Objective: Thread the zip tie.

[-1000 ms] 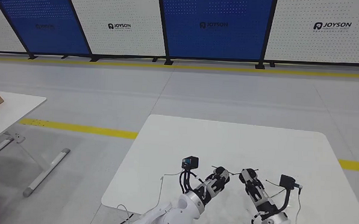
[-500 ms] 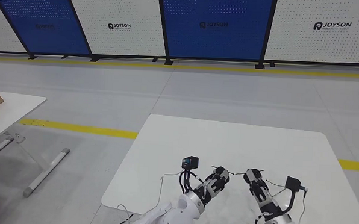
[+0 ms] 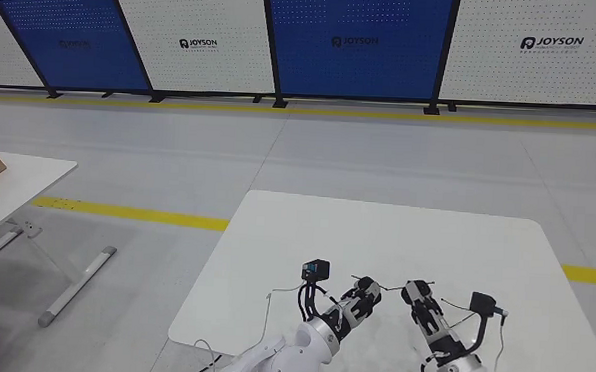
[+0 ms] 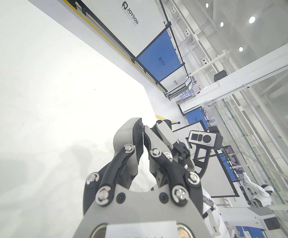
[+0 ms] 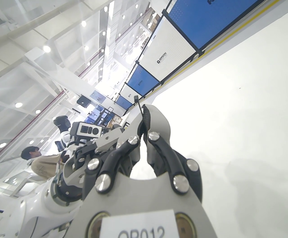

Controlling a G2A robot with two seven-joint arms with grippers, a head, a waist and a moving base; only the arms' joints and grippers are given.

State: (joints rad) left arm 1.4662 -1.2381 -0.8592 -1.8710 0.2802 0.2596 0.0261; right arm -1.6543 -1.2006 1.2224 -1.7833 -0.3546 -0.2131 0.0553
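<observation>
Both grippers hover over the white table (image 3: 396, 235) near its front edge, tips facing each other a short gap apart. My right gripper (image 5: 144, 110) is shut on a thin black zip tie (image 5: 139, 106), whose square head sticks out past the fingertips. In the top view my left gripper (image 3: 367, 288) is shut too, with short black zip tie (image 3: 385, 286) ends showing on either side of its tips. My right gripper (image 3: 415, 288) sits just right of it. The left wrist view has my left gripper (image 4: 142, 127) with pads pressed together, and the tie itself is hidden between them.
The tabletop beyond the grippers is bare white, ending at a rounded far corner (image 4: 144, 86). Another white table (image 3: 13, 189) stands off to the left across the grey floor. Blue and white partition panels (image 3: 359, 44) line the back.
My right gripper shifted a little to the right, away from the left one, then came partly back. The left gripper stayed still.
</observation>
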